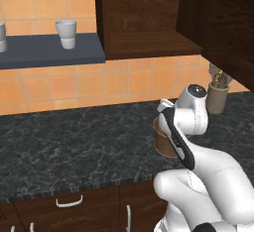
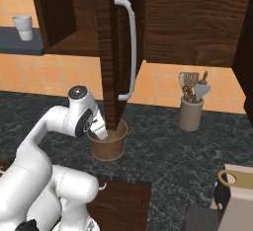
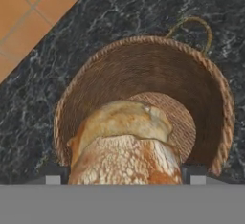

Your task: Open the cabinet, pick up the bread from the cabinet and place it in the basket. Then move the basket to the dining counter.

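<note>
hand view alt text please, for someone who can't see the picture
A crusty tan loaf of bread sits between the two dark fingers directly above the open mouth of a round woven basket. The basket stands on a black speckled counter, with orange wall tiles in the upper left corner.

No readable text, labels or numbers anywhere.

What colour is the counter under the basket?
Black with grey speckles, best seen in the hand view.
</note>
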